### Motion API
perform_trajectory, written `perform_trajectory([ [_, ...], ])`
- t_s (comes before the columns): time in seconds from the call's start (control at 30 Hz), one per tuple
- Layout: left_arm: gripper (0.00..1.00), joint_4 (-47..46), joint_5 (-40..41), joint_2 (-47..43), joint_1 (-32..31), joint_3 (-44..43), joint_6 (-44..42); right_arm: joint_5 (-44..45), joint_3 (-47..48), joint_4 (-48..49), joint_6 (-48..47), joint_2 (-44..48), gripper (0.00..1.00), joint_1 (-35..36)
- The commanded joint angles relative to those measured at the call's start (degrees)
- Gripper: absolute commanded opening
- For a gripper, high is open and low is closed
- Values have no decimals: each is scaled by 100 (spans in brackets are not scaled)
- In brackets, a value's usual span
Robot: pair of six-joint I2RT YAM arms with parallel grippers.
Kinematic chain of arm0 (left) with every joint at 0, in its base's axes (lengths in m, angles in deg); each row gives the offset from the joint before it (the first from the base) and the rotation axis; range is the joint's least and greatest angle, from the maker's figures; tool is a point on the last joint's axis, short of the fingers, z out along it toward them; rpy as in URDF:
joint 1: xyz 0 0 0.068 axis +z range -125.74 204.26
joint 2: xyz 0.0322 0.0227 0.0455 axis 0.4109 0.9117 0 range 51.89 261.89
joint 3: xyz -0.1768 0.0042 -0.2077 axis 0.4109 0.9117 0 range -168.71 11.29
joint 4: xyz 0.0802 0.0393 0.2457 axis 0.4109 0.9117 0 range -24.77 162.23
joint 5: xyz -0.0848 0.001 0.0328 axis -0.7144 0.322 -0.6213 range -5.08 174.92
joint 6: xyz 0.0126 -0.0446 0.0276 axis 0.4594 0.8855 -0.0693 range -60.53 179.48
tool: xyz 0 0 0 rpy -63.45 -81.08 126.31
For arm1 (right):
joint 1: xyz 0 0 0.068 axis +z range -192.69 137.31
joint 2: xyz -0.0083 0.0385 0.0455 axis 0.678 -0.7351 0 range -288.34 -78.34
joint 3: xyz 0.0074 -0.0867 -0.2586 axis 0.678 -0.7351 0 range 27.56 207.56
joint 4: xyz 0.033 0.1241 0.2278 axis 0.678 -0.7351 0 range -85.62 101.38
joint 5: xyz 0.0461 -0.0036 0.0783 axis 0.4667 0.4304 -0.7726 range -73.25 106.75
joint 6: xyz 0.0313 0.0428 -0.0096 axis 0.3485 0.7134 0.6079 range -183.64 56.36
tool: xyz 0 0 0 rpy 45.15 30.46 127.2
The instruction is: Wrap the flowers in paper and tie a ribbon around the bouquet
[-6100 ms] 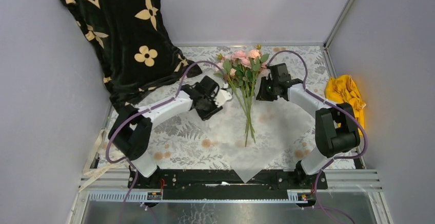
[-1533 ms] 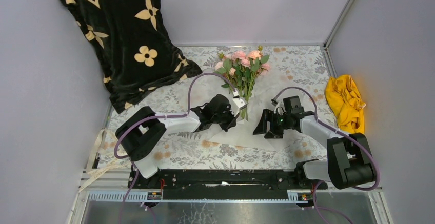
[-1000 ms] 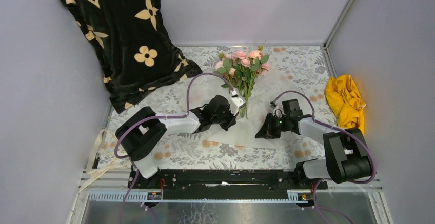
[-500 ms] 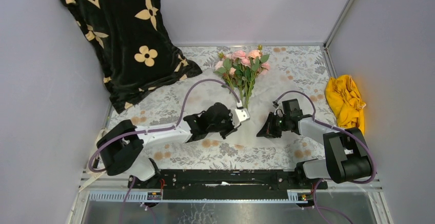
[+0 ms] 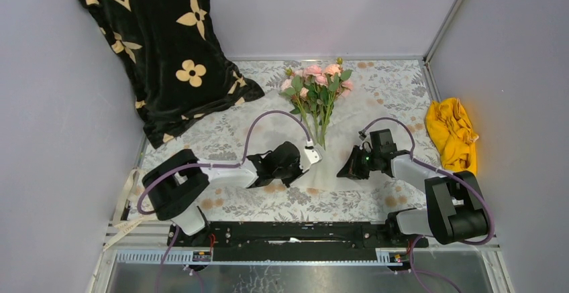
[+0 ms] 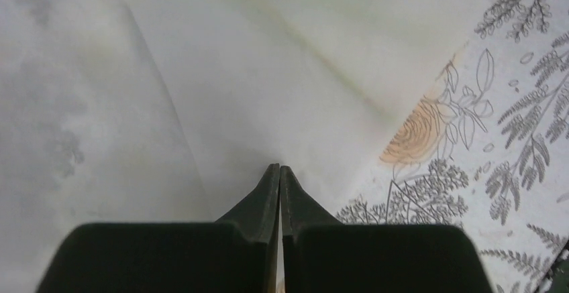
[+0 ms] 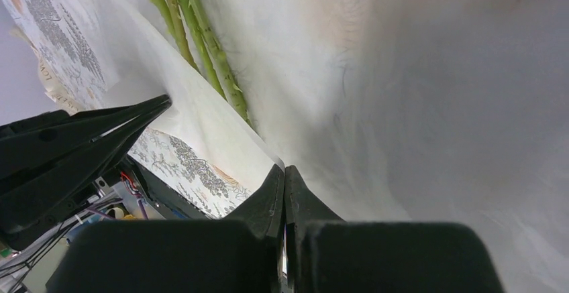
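Left gripper (image 5: pixel 314 153) and right gripper (image 5: pixel 344 169) are sitting low over the paper (image 5: pixel 329 178) on the worktop (image 5: pixel 396 82), just below the flowers (image 5: pixel 319 90). Left wrist: closed jaws are touching the paper. Right wrist: closed jaws are pinching the paper's edge.

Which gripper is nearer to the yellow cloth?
Right. The right gripper is left of the yellow cloth; the left gripper is farther left still, by the stem ends of the flowers.
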Motion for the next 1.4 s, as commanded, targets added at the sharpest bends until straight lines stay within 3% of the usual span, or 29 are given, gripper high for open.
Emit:
perform_trajectory([
  [0.0, 5, 306, 421, -506, -89, 169, 409, 204, 64, -130, 8, 106, 0, 14],
  [0.07, 6, 567, 552, -526, -37, -11, 772, 257, 131, -235, -18, 114, 0, 13],
  [0.13, 8, 1158, 181, -492, 40, -134, 1307, 305, 143, -301, -23, 151, 0, 13],
  [0.2, 10, 1307, -194, -482, 50, -48, 1712, 286, 103, -258, 24, 175, 0, 14],
  [0.3, 12, 1367, -39, -476, 66, 170, 2285, 212, 109, -242, 32, 174, 0, 14],
  [0.6, 10, 1939, 265, -532, 341, 253, 2867, 404, 284, -595, -165, 280, 0, 14],
  [0.77, 10, 2400, 146, -999, 474, 923, 3292, 273, 244, -437, -33, 233, 0, 12],
  [0.97, 9, 2309, 272, -1202, 691, 450, 2672, 445, 202, -573, -39, 271, 0, 14],
  [1.17, 13, 2783, -2656, -1253, 671, -669, 500, 573, 187, -617, 29, 480, 1, 15],
  [1.23, 15, 2746, -3122, -1167, 575, -997, 148, 607, 174, -574, 34, 465, 2, 14],
  [1.3, 16, 2257, -3000, -888, 430, -1232, 222, 582, 184, -514, 46, 414, 3, 14],
  [1.37, 17, 1374, -2457, -471, 375, -1339, 900, 594, 195, -512, 52, 380, 4, 14],
])
